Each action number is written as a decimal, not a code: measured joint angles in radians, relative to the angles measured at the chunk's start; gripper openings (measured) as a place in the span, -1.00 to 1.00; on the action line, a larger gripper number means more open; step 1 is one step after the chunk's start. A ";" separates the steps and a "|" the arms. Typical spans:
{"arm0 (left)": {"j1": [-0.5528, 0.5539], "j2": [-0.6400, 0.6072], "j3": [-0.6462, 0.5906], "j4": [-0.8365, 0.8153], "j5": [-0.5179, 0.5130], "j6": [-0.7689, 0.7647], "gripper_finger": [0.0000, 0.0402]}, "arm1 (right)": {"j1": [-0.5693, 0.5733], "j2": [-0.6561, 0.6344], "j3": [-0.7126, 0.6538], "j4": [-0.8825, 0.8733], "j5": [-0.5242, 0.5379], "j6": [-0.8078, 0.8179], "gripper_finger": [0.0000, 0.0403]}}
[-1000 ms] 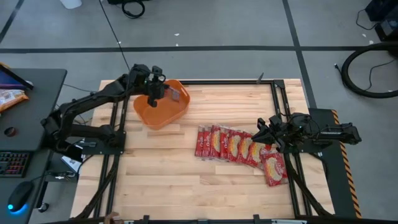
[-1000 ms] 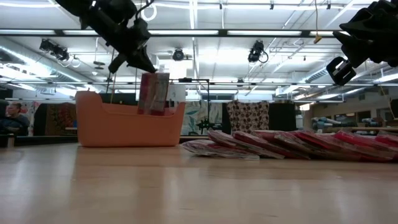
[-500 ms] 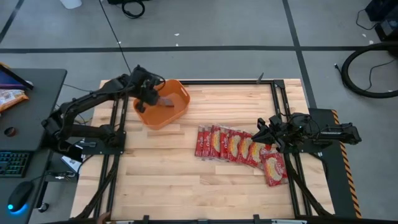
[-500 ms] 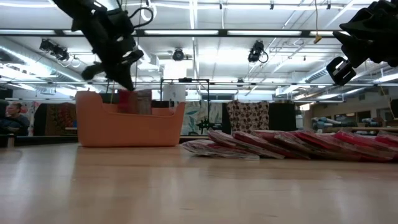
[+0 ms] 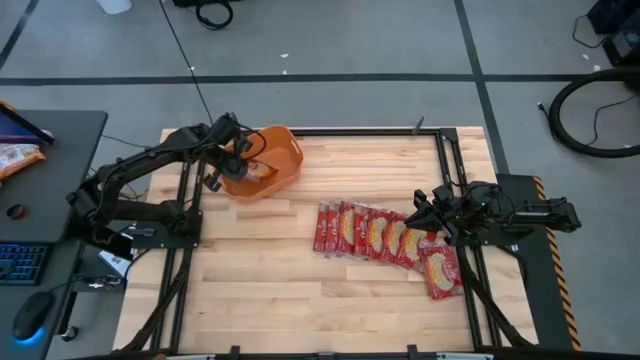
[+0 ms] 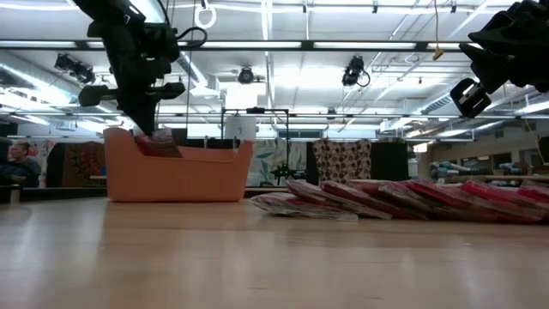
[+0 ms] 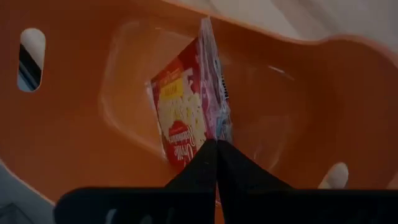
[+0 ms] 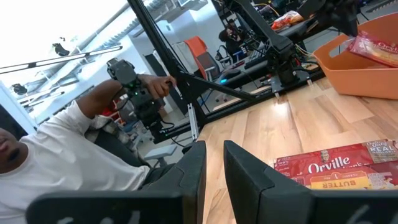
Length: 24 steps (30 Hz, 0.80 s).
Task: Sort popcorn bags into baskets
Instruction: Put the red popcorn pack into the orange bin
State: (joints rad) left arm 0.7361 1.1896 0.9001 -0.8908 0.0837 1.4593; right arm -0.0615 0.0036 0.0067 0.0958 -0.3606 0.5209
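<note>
The orange basket (image 5: 283, 160) (image 6: 184, 170) (image 7: 74, 124) stands near the table's far left corner. My left gripper (image 5: 232, 165) (image 6: 141, 118) (image 7: 216, 149) reaches into it, shut on one red popcorn bag (image 5: 258, 170) (image 6: 159, 142) (image 7: 183, 112). Several more red bags (image 5: 372, 235) (image 6: 403, 196) (image 8: 339, 169) lie overlapped in a row at mid-table, and one (image 5: 441, 272) lies askew against the row's right end. My right gripper (image 5: 415, 213) (image 6: 467, 94) (image 8: 214, 168) hovers above the row's right end, open by a narrow gap and touching nothing. My left gripper pinches the popcorn bag between its two fingers at the bag's near end (image 7: 208, 138). The fingers come from above and the table's left, slanting down into the basket. The bag runs on from the fingertips, tilted on edge inside the basket, its upper part (image 6: 161, 137) just above the rim.
Black frame rails (image 5: 445, 160) run along the table's sides. A desk with a keyboard (image 5: 25, 262) stands left of the table. A person in a white sleeve (image 8: 81, 149) sits beyond the table's edge. Bare wood (image 5: 270, 290) fills the near left part.
My left gripper has moved down into the basket and toward the table's left edge, still shut on the bag. The bag, upright and mostly above the rim a second ago, now sits tilted, low inside the basket's left part. The right arm has kept still.
</note>
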 joint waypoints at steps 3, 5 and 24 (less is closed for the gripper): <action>-0.001 0.000 0.000 0.001 -0.044 0.003 -0.95 | 0.000 0.000 0.000 0.000 0.000 0.000 -0.69; -0.001 0.000 0.000 0.001 -0.092 0.004 -0.91 | 0.000 0.000 0.000 0.000 0.000 0.000 -0.69; -0.158 0.001 0.000 0.175 -0.112 -0.417 -0.38 | 0.000 0.000 0.000 0.000 0.000 0.000 -0.69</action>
State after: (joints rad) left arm 0.5782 1.1904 0.9001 -0.7162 -0.0283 1.0419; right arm -0.0613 0.0036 0.0063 0.0959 -0.3607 0.5209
